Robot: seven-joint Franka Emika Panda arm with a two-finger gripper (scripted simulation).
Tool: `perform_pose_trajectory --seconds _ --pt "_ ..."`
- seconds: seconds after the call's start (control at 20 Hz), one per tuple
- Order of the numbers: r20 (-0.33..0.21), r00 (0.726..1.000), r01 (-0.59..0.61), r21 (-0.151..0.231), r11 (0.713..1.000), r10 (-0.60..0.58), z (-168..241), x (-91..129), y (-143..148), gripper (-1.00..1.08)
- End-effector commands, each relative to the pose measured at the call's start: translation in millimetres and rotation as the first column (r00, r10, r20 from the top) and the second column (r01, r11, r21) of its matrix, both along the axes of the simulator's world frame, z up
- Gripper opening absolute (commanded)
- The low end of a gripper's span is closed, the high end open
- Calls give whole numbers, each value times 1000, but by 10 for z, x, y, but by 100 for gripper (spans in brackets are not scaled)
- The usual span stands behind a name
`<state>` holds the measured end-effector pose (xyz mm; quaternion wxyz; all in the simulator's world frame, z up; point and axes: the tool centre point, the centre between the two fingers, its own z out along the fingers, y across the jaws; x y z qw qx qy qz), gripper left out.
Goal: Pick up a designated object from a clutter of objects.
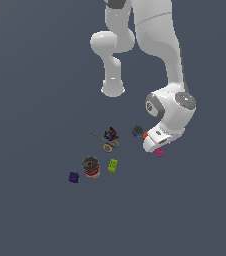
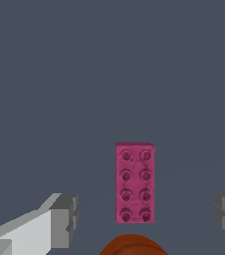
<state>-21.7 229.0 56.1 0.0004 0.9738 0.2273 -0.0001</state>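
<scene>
The magenta-pink studded brick [image 1: 159, 152] lies flat on the grey floor at the exterior view's right edge of the clutter. In the wrist view the brick [image 2: 135, 183] lies between my two grey fingertips [image 2: 64, 219], apart from both. My gripper [image 1: 153, 148] hangs just above the brick and is open and empty; in the wrist view the gripper [image 2: 147, 216] straddles the brick with wide gaps on each side. An orange ball [image 1: 145, 134] sits right beside my hand, partly hidden; it also shows in the wrist view [image 2: 132, 245].
To the exterior view's left lie a lime-green brick [image 1: 113, 166], a red-and-grey can [image 1: 91, 167], a dark purple brick [image 1: 73, 177], yellow rings [image 1: 108, 146], small dark toys [image 1: 111, 134] and a dark item [image 1: 137, 131].
</scene>
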Motion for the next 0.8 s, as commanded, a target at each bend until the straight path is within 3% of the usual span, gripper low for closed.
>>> perform_pose_trajectory --seconds 0.0,0.55,0.6,0.75 --pt "-1 1000 -1 0 1000 1 -90 -8 1 100" --pt "0 1000 -2 0 1000 2 -444 -7 9 100" --pt "0 1000 -2 0 1000 2 -444 -7 9 -100" --pt "0 1000 -2 0 1000 2 -444 -7 9 -100"
